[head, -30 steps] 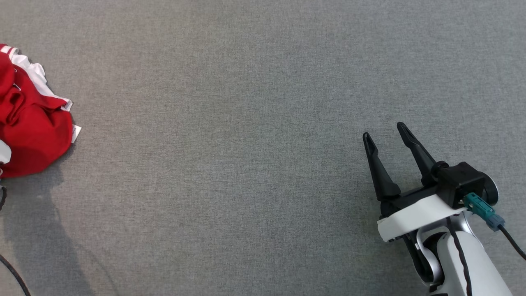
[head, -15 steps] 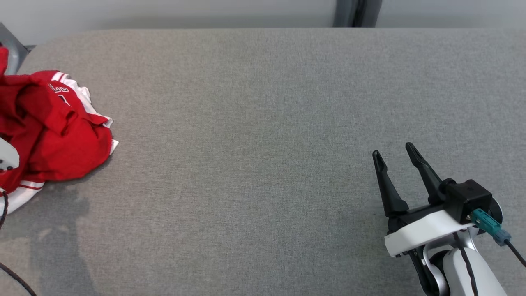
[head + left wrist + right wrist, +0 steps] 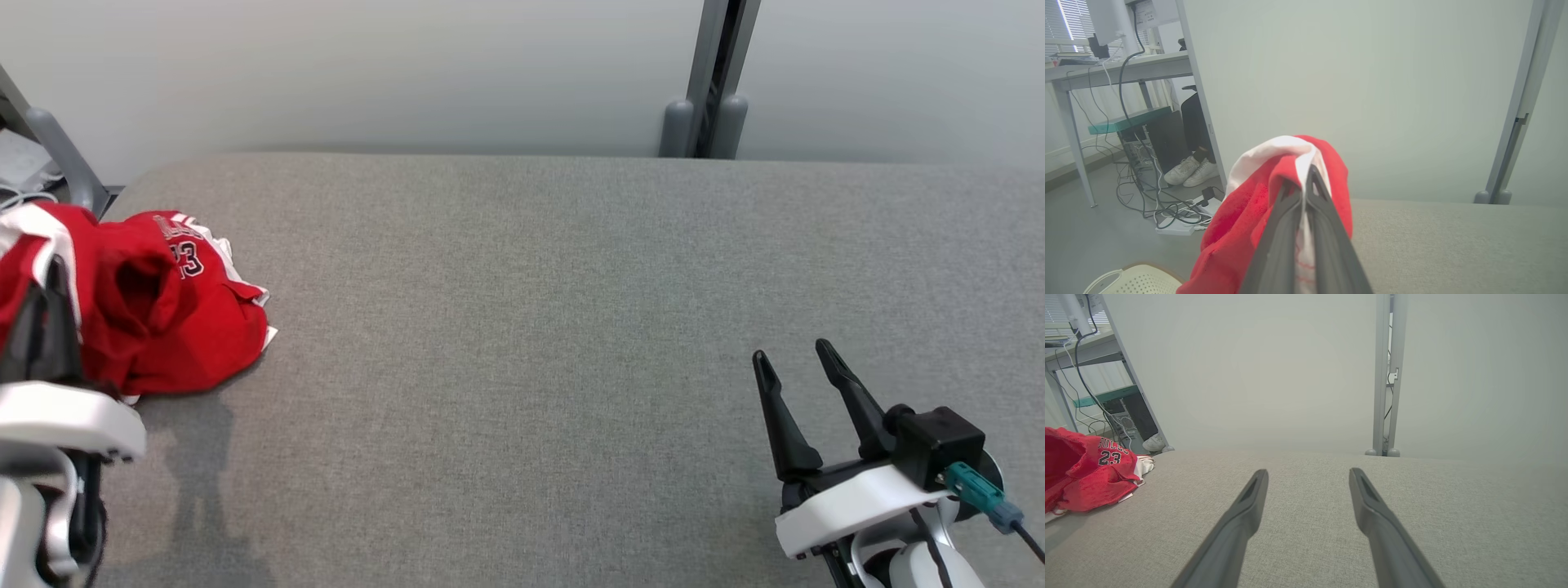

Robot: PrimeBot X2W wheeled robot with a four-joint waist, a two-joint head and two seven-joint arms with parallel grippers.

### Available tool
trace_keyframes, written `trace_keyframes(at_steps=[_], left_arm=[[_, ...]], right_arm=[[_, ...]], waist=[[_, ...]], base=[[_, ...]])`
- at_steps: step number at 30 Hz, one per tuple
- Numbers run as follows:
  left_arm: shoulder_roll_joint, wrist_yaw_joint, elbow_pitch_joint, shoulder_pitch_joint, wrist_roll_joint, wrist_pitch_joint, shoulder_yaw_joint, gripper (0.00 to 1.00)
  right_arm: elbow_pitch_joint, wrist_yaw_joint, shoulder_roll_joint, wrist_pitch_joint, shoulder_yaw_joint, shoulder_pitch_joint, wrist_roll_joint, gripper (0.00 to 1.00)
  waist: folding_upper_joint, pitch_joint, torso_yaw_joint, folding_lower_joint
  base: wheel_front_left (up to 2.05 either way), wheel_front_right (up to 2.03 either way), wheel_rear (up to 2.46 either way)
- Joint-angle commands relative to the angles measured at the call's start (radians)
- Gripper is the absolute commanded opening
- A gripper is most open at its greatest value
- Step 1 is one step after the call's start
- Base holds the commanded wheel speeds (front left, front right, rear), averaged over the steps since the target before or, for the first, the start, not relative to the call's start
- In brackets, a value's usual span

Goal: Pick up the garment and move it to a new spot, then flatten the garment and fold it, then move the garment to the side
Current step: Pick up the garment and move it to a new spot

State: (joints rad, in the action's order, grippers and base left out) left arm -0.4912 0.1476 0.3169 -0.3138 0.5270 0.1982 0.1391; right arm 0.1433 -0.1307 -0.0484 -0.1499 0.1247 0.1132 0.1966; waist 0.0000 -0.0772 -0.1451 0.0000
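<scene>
clearly the left hand (image 3: 1306, 179) is closed tight on a fold of the red garment (image 3: 188, 327), with white trim pinched between its fingers. the cloth hangs from it down to a heap at the far left end of the grey counter (image 3: 531, 367). the right hand (image 3: 791, 349) is at the right side, fingers wide apart and holding nothing, well apart from the cloth. the bare counter lies all to the right of the garment, so i judge the carry goes rightward, done by the left arm.
</scene>
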Motion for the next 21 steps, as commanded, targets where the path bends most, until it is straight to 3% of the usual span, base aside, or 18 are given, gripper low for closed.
trace_keyframes(at_steps=[1, 5, 10, 14, 21], left_arm=[[-0.006, 0.039, -0.117, 0.071, -0.006, -0.029, -0.008, 0.00], [-0.028, 0.101, -0.357, 0.199, -0.034, -0.126, 0.022, 0.00], [-0.018, 0.134, -0.525, 0.255, -0.045, -0.191, 0.060, 0.00], [-0.009, 0.116, -0.591, 0.216, -0.063, -0.217, 0.113, 0.00], [0.058, 0.024, -0.584, 0.063, -0.089, -0.243, 0.259, 0.00]], right_arm=[[-0.006, 0.000, -0.005, 0.003, -0.006, -0.016, 0.005, 1.00], [-0.021, 0.000, -0.004, 0.008, -0.016, -0.034, 0.009, 1.00], [-0.041, 0.000, -0.004, 0.018, -0.013, -0.032, 0.007, 1.00], [-0.060, 0.000, -0.005, 0.027, -0.006, -0.012, 0.001, 1.00], [-0.085, 0.000, -0.004, 0.032, -0.024, 0.009, -0.006, 1.00]], waist=[[0.0000, 0.021, 0.005, 0.0000], [0.0000, 0.038, 0.010, 0.0000], [0.0000, 0.030, 0.045, 0.0000], [0.0000, 0.006, 0.105, 0.0000], [0.0000, -0.054, 0.224, 0.0000]], base=[[0.00, 0.00, 0.00], [0.00, 0.00, 0.00], [0.00, 0.00, 0.00], [0.00, 0.00, 0.00], [0.00, 0.00, 0.00]])
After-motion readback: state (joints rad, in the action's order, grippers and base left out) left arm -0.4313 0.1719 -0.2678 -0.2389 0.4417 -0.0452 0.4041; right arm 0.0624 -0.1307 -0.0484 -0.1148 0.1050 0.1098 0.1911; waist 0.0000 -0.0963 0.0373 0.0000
